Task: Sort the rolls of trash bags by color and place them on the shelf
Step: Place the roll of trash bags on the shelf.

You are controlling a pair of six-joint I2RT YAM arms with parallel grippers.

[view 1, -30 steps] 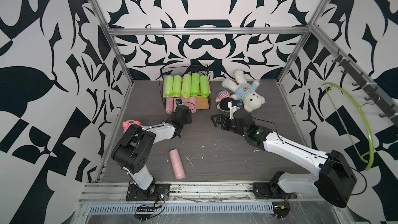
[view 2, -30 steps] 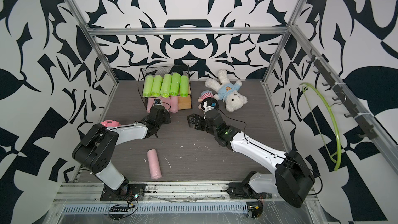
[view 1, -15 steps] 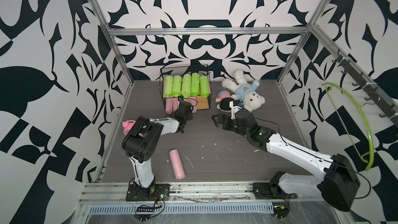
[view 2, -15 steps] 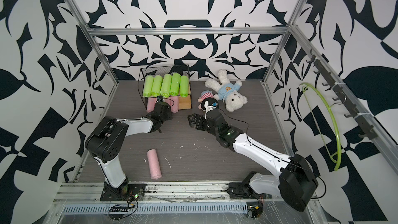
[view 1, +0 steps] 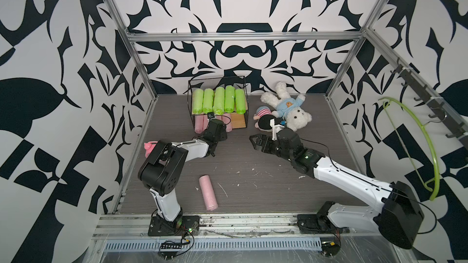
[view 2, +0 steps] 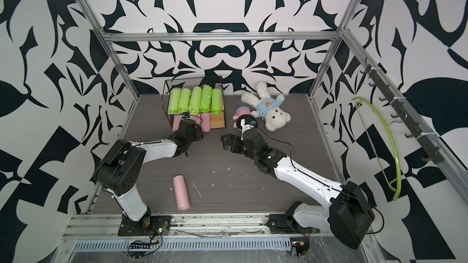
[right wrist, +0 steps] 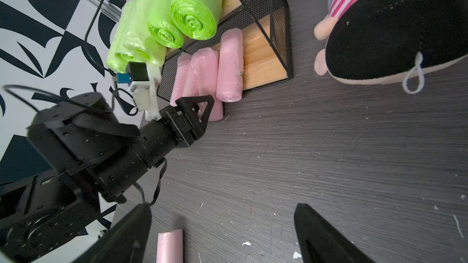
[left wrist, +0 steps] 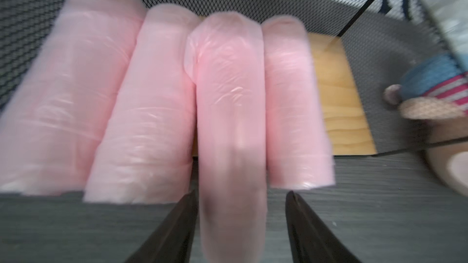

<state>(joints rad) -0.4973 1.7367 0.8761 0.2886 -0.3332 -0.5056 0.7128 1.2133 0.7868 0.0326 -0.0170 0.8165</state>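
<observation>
Dropping off a pink roll (left wrist: 230,122) on the shelf (left wrist: 339,112), bottom board, one of four pinks side by side; it sticks out front past its neighbours. Left gripper (left wrist: 240,193) jaws parted around it, gap on one side, not clamped. Green rolls (view 1: 219,99) fill the top board. Right gripper (right wrist: 222,206) spread wide, empty. Last pink roll (view 1: 208,193) lies loose on the table (view 1: 278,185) up front. Next, I'd back left straight out without dragging the roll, then fetch the last one for the board's bare end.
</observation>
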